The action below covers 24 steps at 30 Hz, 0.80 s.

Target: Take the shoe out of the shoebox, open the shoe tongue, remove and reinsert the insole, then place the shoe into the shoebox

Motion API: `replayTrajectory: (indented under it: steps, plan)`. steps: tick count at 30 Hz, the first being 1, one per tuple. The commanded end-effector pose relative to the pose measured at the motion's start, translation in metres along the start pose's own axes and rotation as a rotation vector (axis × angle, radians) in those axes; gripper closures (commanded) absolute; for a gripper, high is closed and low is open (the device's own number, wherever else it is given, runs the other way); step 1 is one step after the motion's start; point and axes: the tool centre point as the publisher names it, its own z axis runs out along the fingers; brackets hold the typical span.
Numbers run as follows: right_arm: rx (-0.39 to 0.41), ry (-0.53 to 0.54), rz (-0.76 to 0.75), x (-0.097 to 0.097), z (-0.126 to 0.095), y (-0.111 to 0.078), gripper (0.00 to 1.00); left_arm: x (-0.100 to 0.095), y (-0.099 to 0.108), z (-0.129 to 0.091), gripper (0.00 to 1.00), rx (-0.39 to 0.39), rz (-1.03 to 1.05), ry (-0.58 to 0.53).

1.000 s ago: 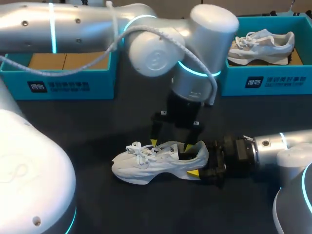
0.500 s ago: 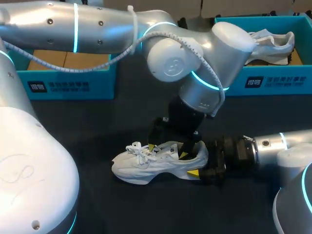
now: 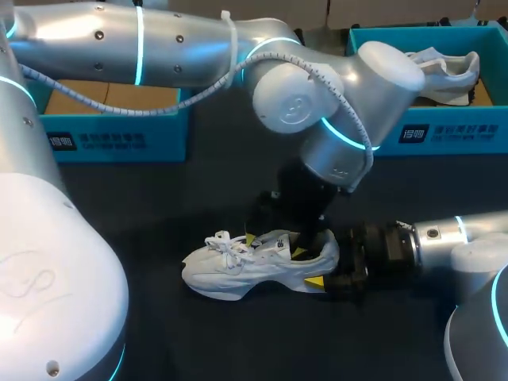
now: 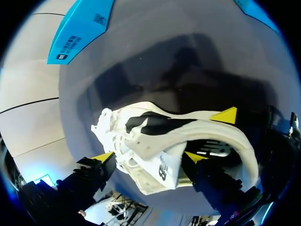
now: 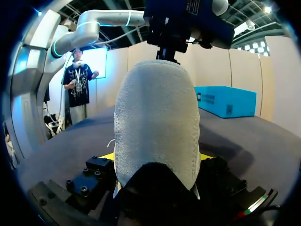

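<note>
Nearest on the dark tabletop (image 3: 159,206) lies the white shoe (image 3: 238,270), on its sole, toe to the left and heel to the right, well clear of both boxes. The right arm comes in low from the right, and the right gripper (image 3: 324,263) has its fingers clamped on the heel (image 5: 155,117) from the near and far sides; one yellow fingertip (image 3: 316,282) shows against the near side of the sole. Just beyond, the left arm reaches across from the far left and points down at the shoe. The left gripper (image 4: 149,157) has its fingers spread wide: one tip is beside the laces (image 3: 226,242), the other is inside the shoe's opening, and the tongue (image 4: 160,169) stands between them without a visible squeeze. Farther back, at the far left, sits the left shoebox (image 3: 111,139), blue with a brown inside, partly hidden by the left arm. At the far right stands the right shoebox (image 3: 444,131), also blue, holding a second shoe (image 3: 448,75) in grey and white.
</note>
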Motion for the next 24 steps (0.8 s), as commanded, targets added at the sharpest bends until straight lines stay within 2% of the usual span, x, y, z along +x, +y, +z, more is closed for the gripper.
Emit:
replayTrajectory:
  steps: [1,4,6,12,14,16,20,23,24]
  plan:
    - [0.006,0.003,0.001,0.000,0.000,0.001,1.00,0.002,-0.002,0.004,0.15,-0.008,-0.007,-0.021]
    - [0.006,0.003,0.001,0.000,0.000,0.001,1.00,-0.002,-0.002,0.006,0.22,-0.014,-0.005,-0.029]
    - [0.006,0.003,0.001,0.000,0.000,0.001,1.00,-0.005,-0.003,0.005,0.33,-0.017,-0.003,-0.028]
    - [0.006,0.003,0.001,0.000,0.000,0.001,1.00,-0.014,0.004,-0.004,0.35,-0.023,0.026,0.032]
    - [0.006,0.003,0.001,0.000,0.000,0.001,1.00,-0.017,0.006,-0.007,0.40,-0.019,0.032,0.041]
    - [0.006,0.003,0.001,0.000,0.000,0.001,1.00,-0.018,0.008,-0.008,0.50,-0.017,0.040,0.047]
    - [0.006,0.003,0.001,0.000,0.000,0.001,1.00,-0.019,0.010,-0.009,0.57,-0.010,0.047,0.048]
    - [0.006,0.003,0.001,0.000,0.000,0.001,1.00,-0.021,0.011,-0.010,0.58,-0.006,0.049,0.063]
    - [0.006,0.003,0.001,0.000,0.000,0.001,1.00,-0.021,0.011,-0.011,0.65,-0.005,0.050,0.067]
